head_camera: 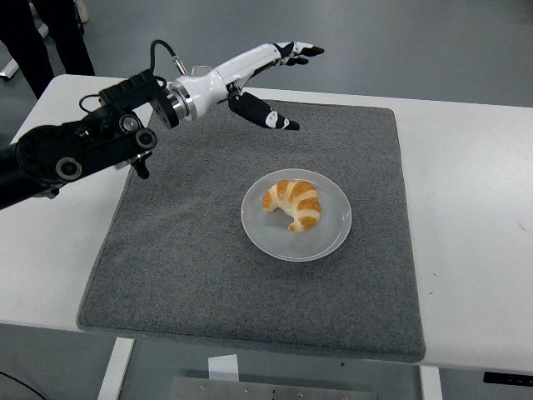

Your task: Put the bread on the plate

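— Where was the bread (294,202)?
— It lay on the plate (333,237), mid-mat (191,267), touching nothing else.
— And the left hand (262,79)?
— Up over the mat's far left edge, fingers (301,50) spread loose, thumb hanging below, grasping nothing, well apart from the plate.

White table (466,167) with grey mat (208,275) stands on grey floor (400,42)

Even, bright overhead light leaves only soft shadows under the plate (333,242), with sharp focus and no glare.
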`<state>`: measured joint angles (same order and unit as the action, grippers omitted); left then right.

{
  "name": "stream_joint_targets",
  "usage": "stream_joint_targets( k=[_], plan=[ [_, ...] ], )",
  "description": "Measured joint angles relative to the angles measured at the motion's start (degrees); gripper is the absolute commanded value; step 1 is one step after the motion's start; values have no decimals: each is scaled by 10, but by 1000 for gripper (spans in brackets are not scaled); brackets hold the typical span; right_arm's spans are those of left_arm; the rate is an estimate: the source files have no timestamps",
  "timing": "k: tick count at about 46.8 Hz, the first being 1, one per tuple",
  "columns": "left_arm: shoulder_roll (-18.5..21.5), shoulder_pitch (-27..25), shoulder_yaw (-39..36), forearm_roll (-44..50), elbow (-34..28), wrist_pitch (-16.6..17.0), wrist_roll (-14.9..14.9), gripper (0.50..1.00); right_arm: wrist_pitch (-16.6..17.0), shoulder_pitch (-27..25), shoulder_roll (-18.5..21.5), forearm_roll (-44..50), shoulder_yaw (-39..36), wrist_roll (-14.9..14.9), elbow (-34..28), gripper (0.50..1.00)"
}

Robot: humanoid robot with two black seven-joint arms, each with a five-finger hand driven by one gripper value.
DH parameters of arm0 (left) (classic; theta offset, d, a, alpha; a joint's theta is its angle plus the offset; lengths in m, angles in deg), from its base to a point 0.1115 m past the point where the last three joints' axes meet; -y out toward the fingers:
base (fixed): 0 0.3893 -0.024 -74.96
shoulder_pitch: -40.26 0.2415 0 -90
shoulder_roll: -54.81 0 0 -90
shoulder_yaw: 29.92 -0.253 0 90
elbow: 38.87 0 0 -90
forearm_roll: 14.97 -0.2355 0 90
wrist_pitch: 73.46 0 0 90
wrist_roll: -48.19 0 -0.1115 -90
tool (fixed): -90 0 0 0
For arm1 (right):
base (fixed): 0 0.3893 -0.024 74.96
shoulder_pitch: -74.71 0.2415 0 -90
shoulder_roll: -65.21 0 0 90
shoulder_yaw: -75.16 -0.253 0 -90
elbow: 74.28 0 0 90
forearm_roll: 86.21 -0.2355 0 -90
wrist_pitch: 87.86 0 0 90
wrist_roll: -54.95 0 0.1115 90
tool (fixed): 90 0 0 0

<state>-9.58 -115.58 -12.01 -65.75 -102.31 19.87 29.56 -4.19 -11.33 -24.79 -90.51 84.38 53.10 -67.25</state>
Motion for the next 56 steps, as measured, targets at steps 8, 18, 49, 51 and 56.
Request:
stream_joint_targets(
  k=[8, 18, 49, 51, 56],
  plan=[
    [33, -64, 1, 124, 23, -48, 0, 986, 0, 0, 0, 0, 0, 0, 0, 952],
    [66, -108, 2, 254, 69, -105, 1, 988, 0, 0, 0, 0, 0, 0, 0, 952],
    [99, -108, 4, 621, 249, -235, 32, 988, 0, 0, 0, 0, 0, 0, 0, 952],
    [102, -105, 4, 642, 252, -239, 39, 988, 0, 0, 0, 0, 0, 0, 0, 952],
    [103, -95, 4, 668, 252, -247, 49, 988, 0, 0, 0, 0, 0, 0, 0, 952]
  ],
)
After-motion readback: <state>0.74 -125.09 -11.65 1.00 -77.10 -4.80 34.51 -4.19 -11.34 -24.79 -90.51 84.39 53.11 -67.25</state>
